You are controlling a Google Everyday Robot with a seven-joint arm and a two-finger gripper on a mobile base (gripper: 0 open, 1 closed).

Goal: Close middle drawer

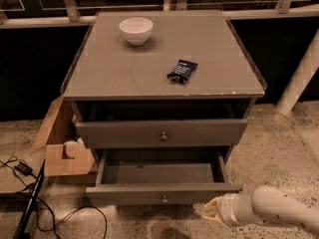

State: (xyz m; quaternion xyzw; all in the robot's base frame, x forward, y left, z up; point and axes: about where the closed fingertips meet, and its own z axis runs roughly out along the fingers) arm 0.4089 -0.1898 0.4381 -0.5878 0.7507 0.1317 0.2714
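Whereas the gripper (212, 211), its opening and any hold not discernible, sits just off the right front corner of the pulled-out middle drawer (124, 193), that drawer's front runs left-right

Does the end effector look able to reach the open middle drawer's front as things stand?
Probably yes: the end effector sits low, just off the right end of the front of the pulled-out middle drawer, with nothing visible between them.

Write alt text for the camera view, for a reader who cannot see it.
The middle drawer of a grey cabinet stands pulled out, the gripper by its front's right end. A bowl and dark packet lie on top.
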